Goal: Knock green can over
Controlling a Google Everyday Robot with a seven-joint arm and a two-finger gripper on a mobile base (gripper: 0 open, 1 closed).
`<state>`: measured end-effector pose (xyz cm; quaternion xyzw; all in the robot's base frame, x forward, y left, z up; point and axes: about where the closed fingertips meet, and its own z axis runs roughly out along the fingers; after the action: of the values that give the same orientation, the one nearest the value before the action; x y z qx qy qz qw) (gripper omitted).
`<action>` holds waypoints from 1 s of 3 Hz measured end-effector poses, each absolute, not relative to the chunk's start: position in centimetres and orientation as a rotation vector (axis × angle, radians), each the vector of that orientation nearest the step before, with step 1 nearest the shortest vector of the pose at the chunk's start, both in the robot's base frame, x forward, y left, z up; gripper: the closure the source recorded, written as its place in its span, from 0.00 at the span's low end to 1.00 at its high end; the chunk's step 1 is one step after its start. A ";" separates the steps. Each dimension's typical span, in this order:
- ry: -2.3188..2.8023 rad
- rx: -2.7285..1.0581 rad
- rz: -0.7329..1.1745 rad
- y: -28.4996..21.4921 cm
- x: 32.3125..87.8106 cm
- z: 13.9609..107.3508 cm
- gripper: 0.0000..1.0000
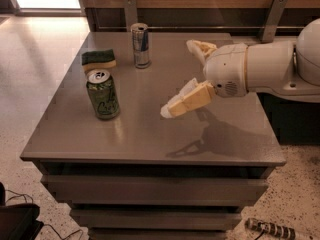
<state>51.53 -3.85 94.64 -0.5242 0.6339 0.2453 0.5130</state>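
Note:
The green can stands upright on the left part of the grey table, with pale script lettering and a silver top with a pull tab. My gripper hovers over the middle of the table, to the right of the can and apart from it. Its two tan fingers are spread wide and hold nothing. The white arm reaches in from the right edge.
A slim silver-and-blue can stands upright at the back of the table. A flat green-and-yellow sponge lies behind the green can. A wooden wall with metal brackets runs behind the table. A striped object lies on the floor at the lower right.

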 end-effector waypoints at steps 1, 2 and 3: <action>1.518 -1.247 0.632 -2.3 52.6 93.4 0.00; 1.485 -1.191 0.696 -0.1 54.4 91.4 0.00; 1.448 -1.141 0.756 2.3 55.8 89.7 0.00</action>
<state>55.80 2.30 89.74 -0.4807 0.6100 0.3185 0.5435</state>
